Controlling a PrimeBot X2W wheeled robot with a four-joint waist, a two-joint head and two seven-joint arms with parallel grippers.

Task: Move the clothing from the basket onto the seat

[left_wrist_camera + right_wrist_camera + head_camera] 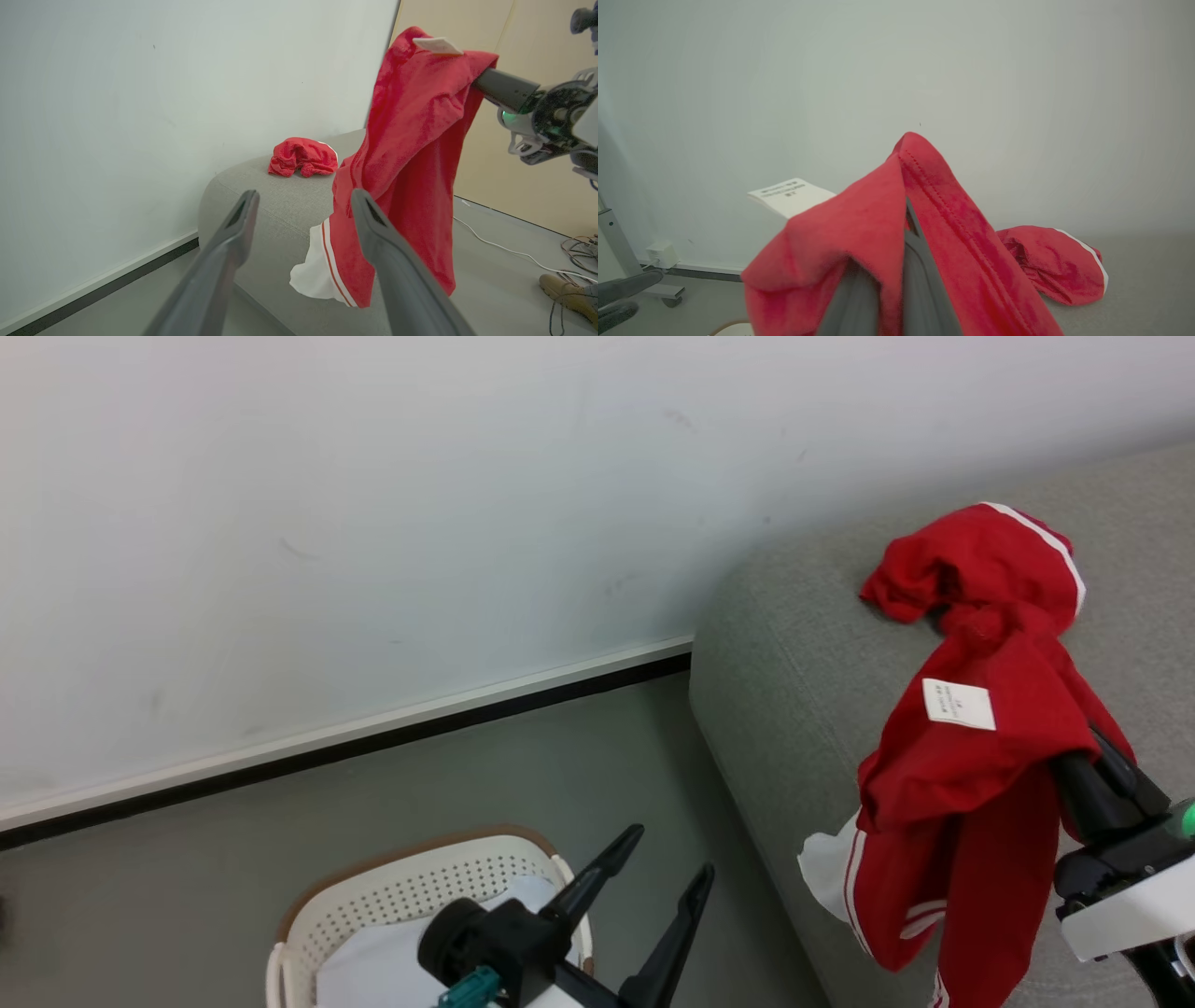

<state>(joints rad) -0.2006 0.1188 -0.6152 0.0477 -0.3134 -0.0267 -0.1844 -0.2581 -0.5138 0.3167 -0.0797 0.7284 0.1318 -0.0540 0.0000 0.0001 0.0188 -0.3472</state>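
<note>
Item count, by kind. Red garments: two. I list them as the hanging garment point(971, 775) and the bunched garment point(976, 569). White tag point(959, 704): one, on the hanging garment. Sofa point(794, 663): one. Basket point(411, 887): one. White cloth point(373, 961): one, inside the basket. Grippers: two, both mine, the left gripper point(670, 851) and the right gripper point(909, 233). Fingers: four, two per gripper. Boot point(560, 289): one. White cable point(495, 245) on the floor: one. Beside the boot lies a tangle of cords point(581, 247) whose strands I cannot count.
</note>
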